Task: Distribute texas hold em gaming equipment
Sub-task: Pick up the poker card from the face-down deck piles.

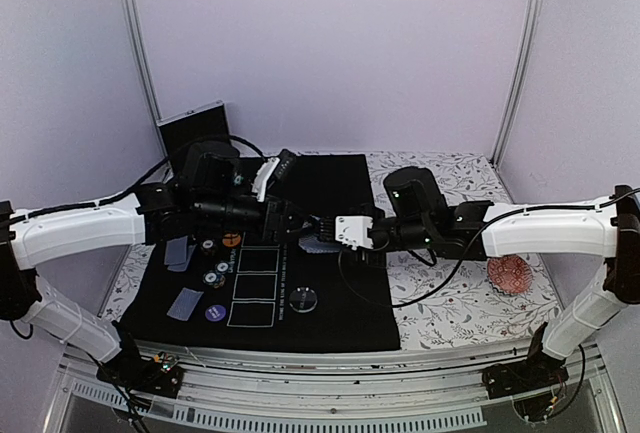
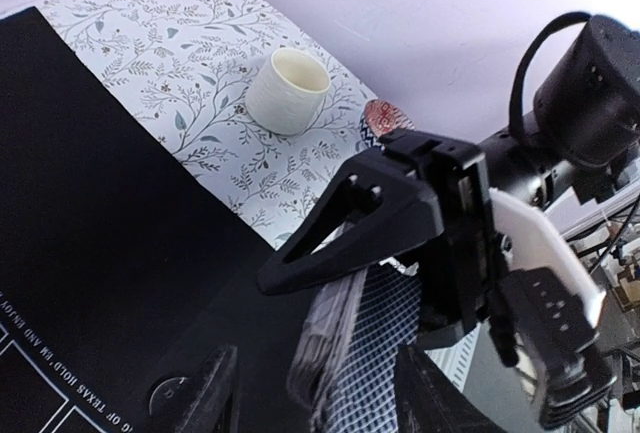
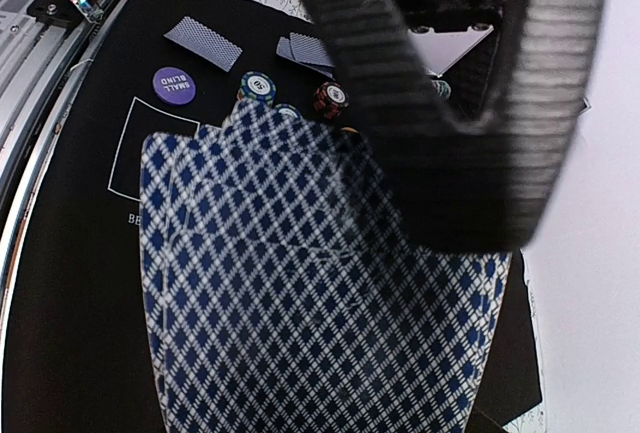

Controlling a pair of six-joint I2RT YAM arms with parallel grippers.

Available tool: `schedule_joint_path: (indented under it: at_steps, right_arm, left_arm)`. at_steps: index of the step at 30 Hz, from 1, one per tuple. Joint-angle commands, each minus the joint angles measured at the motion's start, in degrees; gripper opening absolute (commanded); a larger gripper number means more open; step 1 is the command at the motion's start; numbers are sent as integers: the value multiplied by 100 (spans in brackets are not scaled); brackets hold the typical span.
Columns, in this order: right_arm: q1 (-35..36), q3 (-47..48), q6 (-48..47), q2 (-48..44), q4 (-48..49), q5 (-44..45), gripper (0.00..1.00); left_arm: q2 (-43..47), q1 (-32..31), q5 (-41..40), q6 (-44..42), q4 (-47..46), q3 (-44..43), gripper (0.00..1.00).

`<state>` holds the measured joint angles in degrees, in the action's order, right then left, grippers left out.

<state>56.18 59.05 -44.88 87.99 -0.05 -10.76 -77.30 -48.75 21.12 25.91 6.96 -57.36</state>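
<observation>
Over the middle of the black mat (image 1: 330,188) my right gripper (image 1: 328,237) is shut on a deck of playing cards (image 3: 320,283) with blue lattice backs. In the left wrist view its black finger (image 2: 370,218) presses on the deck (image 2: 375,353). My left gripper (image 2: 320,393) is open, its fingertips standing either side of the deck; the left one is clear of it. On the mat's left lie cards (image 1: 180,251) and a single card (image 1: 186,302), striped chips (image 1: 215,275), a purple small-blind disc (image 3: 173,85), an orange disc (image 1: 231,240) and a clear disc (image 1: 304,299).
A cream cup (image 2: 288,90) stands on the floral cloth beyond the mat, a reddish patterned dish (image 1: 508,273) to the right. A dark box (image 1: 195,128) leans at the back left. White rectangles (image 1: 254,286) are printed on the mat.
</observation>
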Motion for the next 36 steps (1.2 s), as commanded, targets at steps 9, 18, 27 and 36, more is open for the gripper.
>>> schedule_joint_path:
  at_steps: [9,18,27,36]
  right_arm:
    - [-13,317,-11,167,-8,87,50]
    - [-15,279,40,108,31,52,50]
    - [-13,208,54,61,20,118,50]
    - [-13,173,41,39,22,150,51]
  left_arm:
    - [-607,-247,-355,-463,515,-718,60]
    - [-585,-366,-1063,-777,1052,-830,53]
    - [-306,-320,-1341,-857,1220,-650,44]
    - [-179,-278,-1390,-895,1368,-645,46]
